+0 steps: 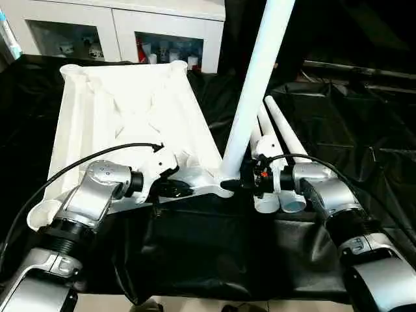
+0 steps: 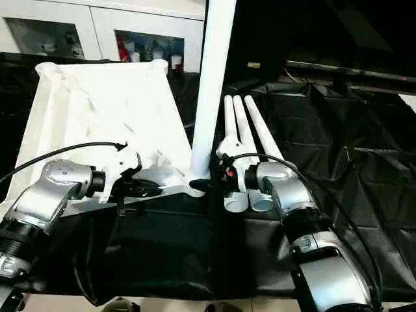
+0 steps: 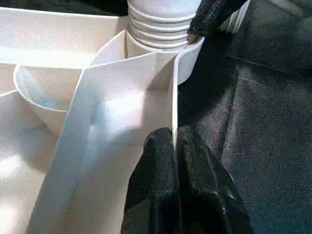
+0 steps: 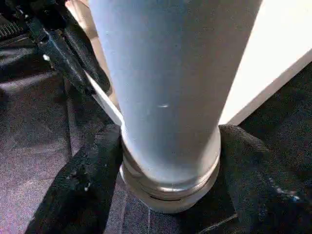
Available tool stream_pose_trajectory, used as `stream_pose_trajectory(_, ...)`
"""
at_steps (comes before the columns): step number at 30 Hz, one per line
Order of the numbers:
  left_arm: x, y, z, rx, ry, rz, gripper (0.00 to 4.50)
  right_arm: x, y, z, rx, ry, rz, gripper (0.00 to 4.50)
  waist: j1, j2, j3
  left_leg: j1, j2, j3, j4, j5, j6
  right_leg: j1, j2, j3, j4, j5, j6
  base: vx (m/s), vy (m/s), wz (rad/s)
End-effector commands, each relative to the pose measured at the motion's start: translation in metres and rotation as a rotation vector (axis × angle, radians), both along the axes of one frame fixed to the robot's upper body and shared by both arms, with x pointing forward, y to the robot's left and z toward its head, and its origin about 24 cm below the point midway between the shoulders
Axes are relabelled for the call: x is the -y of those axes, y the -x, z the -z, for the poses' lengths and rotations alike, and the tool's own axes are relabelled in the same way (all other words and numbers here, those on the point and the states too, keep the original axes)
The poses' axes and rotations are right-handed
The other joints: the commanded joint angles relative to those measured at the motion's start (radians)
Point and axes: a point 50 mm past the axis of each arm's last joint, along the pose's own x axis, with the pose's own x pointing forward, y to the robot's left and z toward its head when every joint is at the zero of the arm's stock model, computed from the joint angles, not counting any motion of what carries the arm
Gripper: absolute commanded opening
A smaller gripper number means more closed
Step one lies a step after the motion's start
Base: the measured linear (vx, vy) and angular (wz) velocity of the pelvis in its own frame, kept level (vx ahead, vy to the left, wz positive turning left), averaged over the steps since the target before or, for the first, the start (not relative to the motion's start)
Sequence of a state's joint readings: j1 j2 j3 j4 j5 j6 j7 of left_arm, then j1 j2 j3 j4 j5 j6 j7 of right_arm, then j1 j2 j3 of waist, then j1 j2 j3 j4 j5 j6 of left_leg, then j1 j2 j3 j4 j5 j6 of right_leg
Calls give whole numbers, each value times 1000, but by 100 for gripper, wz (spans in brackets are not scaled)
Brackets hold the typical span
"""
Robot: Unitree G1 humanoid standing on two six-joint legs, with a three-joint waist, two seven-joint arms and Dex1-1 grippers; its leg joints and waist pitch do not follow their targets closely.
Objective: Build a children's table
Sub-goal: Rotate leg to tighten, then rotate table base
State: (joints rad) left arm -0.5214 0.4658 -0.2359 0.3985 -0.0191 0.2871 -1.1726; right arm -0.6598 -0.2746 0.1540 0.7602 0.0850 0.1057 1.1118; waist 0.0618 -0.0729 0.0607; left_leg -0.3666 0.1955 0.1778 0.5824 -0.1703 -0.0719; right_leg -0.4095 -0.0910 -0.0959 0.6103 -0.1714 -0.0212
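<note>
The white table top (image 1: 130, 104) lies upside down on the black cloth, ribs up. One white leg (image 1: 257, 84) stands upright in its near right corner socket. In the left wrist view the leg's threaded end (image 3: 156, 24) sits in that socket. My left gripper (image 1: 185, 190) is shut on the thin rim wall (image 3: 174, 97) of the top, just beside the socket. My right gripper (image 1: 233, 184) is at the foot of the leg (image 4: 165, 87), one black finger (image 4: 87, 180) pressed on each side of it. Three more legs (image 2: 247, 123) lie side by side on the cloth, right of the top.
A white cabinet (image 1: 130, 26) with glass doors stands behind the table top. Crumpled black cloth (image 1: 351, 123) covers the whole work surface and spreads far to the right. A black cable (image 1: 97, 153) arcs over my left forearm.
</note>
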Motion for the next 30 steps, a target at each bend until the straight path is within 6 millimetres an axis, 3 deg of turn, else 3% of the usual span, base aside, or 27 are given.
stream_pose_trajectory(1,9,7,7,-51,36,60,0,1,0,-2,12,-29,16,280,3,1,-69,10,42,-7,-65,-196,33,55,-65,59,-66,-236,-209,0,0,0)
stream_pose_trajectory(4,11,4,8,-36,38,24,0,-3,-1,3,2,-32,73,274,2,2,-68,9,41,-7,-65,-195,29,53,-64,59,-67,-239,-207,0,0,0)
stream_pose_trajectory(7,17,-7,11,6,13,-97,0,-12,-5,17,-16,-8,246,271,-2,1,-65,12,41,-10,-69,-232,7,51,-65,58,-73,-300,-190,0,0,0)
stream_pose_trajectory(9,23,-17,13,38,-2,-229,0,-20,-8,26,-42,-10,395,270,-7,3,-60,20,39,-12,-70,-301,-21,42,-67,57,-88,-423,-157,0,0,0)
stream_pose_trajectory(12,32,-26,14,53,-2,-334,0,-30,-12,32,-84,-24,546,270,-12,3,-56,26,36,-16,-69,-349,-35,34,-70,53,-102,-536,-120,0,0,0)
stream_pose_trajectory(13,37,-29,14,50,6,-376,0,-35,-13,34,-98,-28,594,270,-12,1,-55,26,36,-19,-69,-361,-37,36,-71,49,-107,-564,-106,0,0,0)
stream_pose_trajectory(15,49,-36,13,77,8,-472,0,-49,-15,37,-129,-26,699,270,-16,2,-54,36,32,-19,-65,-395,-37,21,-69,47,-119,-622,-75,0,0,0)
stream_pose_trajectory(16,54,-38,12,75,16,-496,0,-56,-15,37,-128,-26,699,270,-17,5,-55,38,32,-23,-65,-415,-41,23,-68,41,-122,-630,-66,0,0,0)
stream_pose_trajectory(18,71,-38,10,79,28,-541,0,-77,-15,29,-85,-59,648,270,-12,4,-58,35,35,-23,-68,-411,-34,26,-70,41,-121,-595,-64,0,0,0)
stream_pose_trajectory(19,73,-38,10,82,25,-541,0,-77,-15,28,-81,-63,650,270,-10,2,-58,33,35,-23,-69,-406,-26,28,-70,42,-121,-567,-68,0,0,0)
stream_pose_trajectory(20,77,-37,10,90,19,-540,0,-79,-17,26,-69,-76,651,325,-10,5,-61,24,37,-24,-74,-385,-20,35,-69,44,-114,-525,-76,0,0,0)
stream_pose_trajectory(22,82,-35,11,99,17,-530,0,-79,-20,20,-37,-91,652,339,-8,6,-66,21,40,-23,-76,-355,-17,38,-69,47,-106,-459,-90,0,0,0)
stream_pose_trajectory(23,82,-35,12,99,17,-525,0,-77,-21,19,-15,-80,655,343,-9,6,-68,10,40,-20,-77,-308,-11,43,-66,52,-92,-350,-121,0,0,0)
stream_pose_trajectory(24,82,-35,12,99,17,-525,0,-77,-21,19,-15,-80,655,354,-9,6,-68,10,40,-20,-77,-308,-11,43,-66,52,-92,-350,-121,0,0,0)
stream_pose_trajectory(25,82,-35,12,111,18,-515,0,-72,-24,16,44,-50,666,354,-17,2,-71,-2,37,-21,-77,-284,-3,53,-66,50,-85,-320,-131,0,0,0)
stream_pose_trajectory(26,80,-36,12,117,18,-519,0,-67,-26,14,73,-50,685,354,-18,-1,-72,-1,37,-20,-76,-276,-1,53,-67,49,-87,-318,-130,0,0,0)
stream_pose_trajectory(27,79,-36,11,120,17,-526,0,-63,-28,12,92,-52,702,354,-16,0,-74,10,37,-14,-70,-265,9,44,-67,53,-87,-299,-144,0,0,0)
stream_pose_trajectory(28,76,-39,9,138,20,-539,0,-54,-31,7,132,-64,732,354,-15,-3,-73,12,36,-11,-68,-258,15,42,-67,55,-87,-290,-151,0,0,0)
stream_pose_trajectory(30,72,-44,7,156,17,-569,0,-45,-32,3,161,-77,751,354,-3,2,-74,14,36,-6,-65,-220,29,43,-65,57,-82,-241,-166,0,0,0)
